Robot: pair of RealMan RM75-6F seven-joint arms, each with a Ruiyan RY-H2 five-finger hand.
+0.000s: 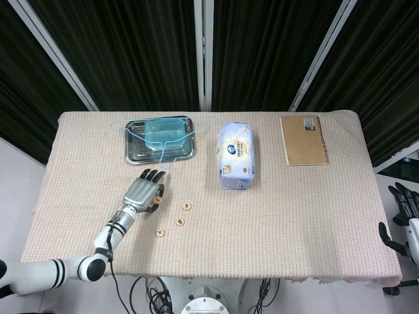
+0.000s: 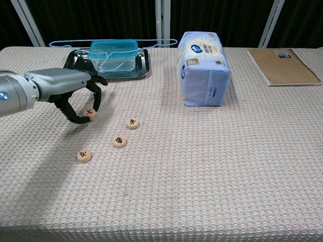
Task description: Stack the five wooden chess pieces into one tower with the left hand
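My left hand hovers low over the table's left side, fingers curled down; it also shows in the head view. Between its thumb and a finger it pinches a round wooden chess piece with a red mark, also seen beside the fingertips. That piece looks raised, as if it lies on another piece, which is hidden. Three more wooden pieces lie flat to the right: one, a second and a third. My right hand hangs off the table's right edge.
A metal tray with a blue plastic box stands just behind the left hand. A blue-white soft pack lies at the centre back, and a brown notebook at the far right.
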